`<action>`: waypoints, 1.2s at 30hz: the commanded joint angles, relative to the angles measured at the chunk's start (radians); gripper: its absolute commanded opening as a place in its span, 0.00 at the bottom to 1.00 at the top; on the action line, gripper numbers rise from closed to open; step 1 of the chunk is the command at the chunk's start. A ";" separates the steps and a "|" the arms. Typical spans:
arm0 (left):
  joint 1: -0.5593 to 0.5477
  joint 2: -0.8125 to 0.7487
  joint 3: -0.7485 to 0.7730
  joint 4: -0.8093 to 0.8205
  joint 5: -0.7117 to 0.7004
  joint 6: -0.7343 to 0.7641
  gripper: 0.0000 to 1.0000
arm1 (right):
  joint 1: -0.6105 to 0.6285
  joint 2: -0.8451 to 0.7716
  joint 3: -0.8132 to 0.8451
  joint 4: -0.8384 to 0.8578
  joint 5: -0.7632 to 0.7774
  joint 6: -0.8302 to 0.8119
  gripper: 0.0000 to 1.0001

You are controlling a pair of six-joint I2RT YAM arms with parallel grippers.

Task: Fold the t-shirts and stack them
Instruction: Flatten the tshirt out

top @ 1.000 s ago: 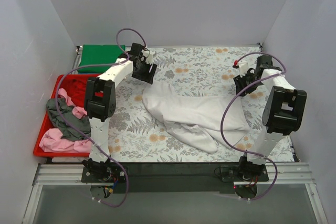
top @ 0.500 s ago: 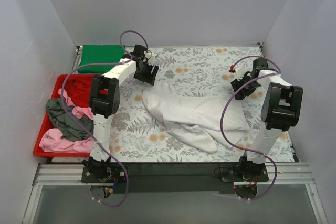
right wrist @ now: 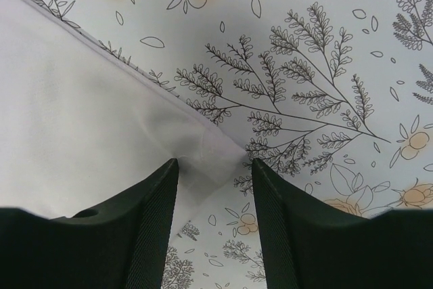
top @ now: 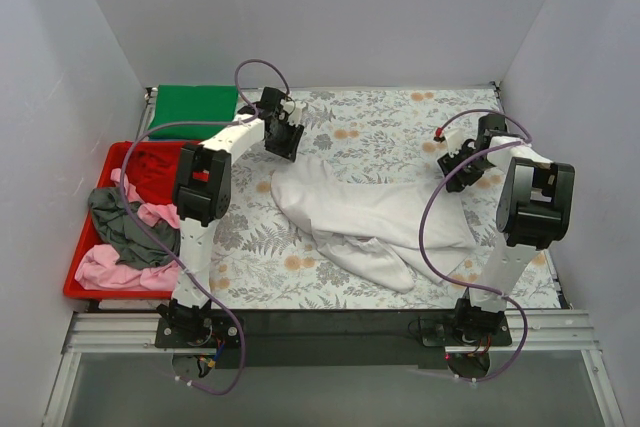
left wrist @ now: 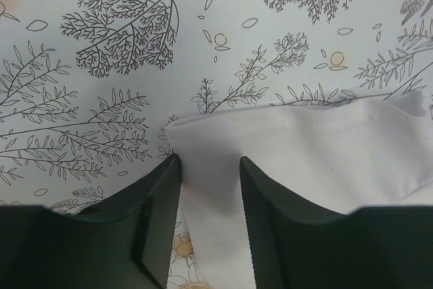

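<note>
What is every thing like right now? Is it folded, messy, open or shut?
white t-shirt: unfolded, rumpled on the floral cloth
green t-shirt: folded flat, far left corner
pink t-shirt: crumpled in the bin
grey t-shirt: crumpled in the bin
red t-shirt: crumpled in the bin
red bin: holding shirts
floral cloth: spread flat
left fingers: open, astride a white corner
right fingers: open, astride another white corner

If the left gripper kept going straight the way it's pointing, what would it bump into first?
Probably the white t-shirt: its corner lies between the open fingers of the left gripper. The floral cloth lies just beyond, though depth is unclear.
</note>
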 commanded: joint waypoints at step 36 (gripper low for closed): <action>-0.095 -0.656 0.121 0.382 -0.100 -0.037 0.00 | -0.032 -0.506 0.476 0.459 -0.022 0.296 0.01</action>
